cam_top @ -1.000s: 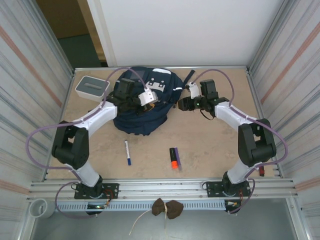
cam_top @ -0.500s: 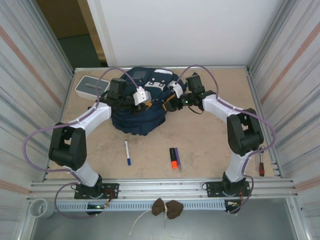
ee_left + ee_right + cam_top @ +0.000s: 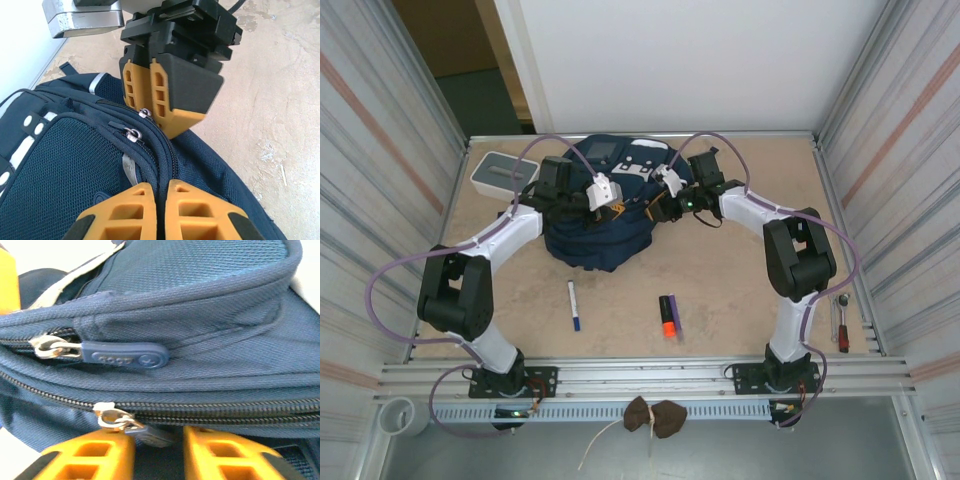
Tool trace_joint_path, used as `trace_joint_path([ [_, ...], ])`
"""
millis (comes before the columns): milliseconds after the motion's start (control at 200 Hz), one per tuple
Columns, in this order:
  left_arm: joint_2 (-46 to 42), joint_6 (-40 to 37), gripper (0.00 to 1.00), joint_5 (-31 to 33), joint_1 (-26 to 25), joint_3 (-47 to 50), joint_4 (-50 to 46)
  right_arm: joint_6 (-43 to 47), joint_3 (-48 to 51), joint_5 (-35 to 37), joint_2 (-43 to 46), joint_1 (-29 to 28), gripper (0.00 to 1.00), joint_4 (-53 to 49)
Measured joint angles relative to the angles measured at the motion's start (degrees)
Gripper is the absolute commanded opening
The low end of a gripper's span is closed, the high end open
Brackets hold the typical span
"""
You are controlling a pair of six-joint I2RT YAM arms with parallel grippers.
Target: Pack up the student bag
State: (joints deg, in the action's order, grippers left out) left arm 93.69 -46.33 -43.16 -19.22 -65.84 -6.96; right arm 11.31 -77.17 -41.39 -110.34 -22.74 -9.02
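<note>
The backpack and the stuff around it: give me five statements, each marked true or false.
The backpack lies toward the far side of the table. True.
The white pen lies on the backpack. False: it lies on the bare table, nearer than the bag.
The orange-and-purple marker lies right of the pen. True.
The white-and-grey box sits right of the backpack. False: it is left of it.
The left gripper has its jaws wide open. False: they are shut on the backpack.

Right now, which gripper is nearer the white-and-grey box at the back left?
Left. The left gripper sits on the student bag, to the right of the box. The right gripper is on the bag too, farther right, facing the left one.
</note>
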Motion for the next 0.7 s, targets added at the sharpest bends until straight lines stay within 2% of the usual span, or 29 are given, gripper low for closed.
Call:
trace_joint_path([
  [105, 0.0, 0.0, 0.0, -0.1, 0.0, 0.0, 0.2, -0.5, 0.0, 0.7, 0.0, 0.0, 0.06, 0.1],
  [225, 0.0, 0.0, 0.0, -0.2, 0.0, 0.2, 0.8, -1.7, 0.0, 1.6, 0.0, 0.0, 0.0, 0.5],
  [701, 0.0, 0.1, 0.0, -0.8, 0.2, 1.6, 5.3, -7.3, 1.1, 8.5, 2.6, 1.2, 0.0, 0.3],
])
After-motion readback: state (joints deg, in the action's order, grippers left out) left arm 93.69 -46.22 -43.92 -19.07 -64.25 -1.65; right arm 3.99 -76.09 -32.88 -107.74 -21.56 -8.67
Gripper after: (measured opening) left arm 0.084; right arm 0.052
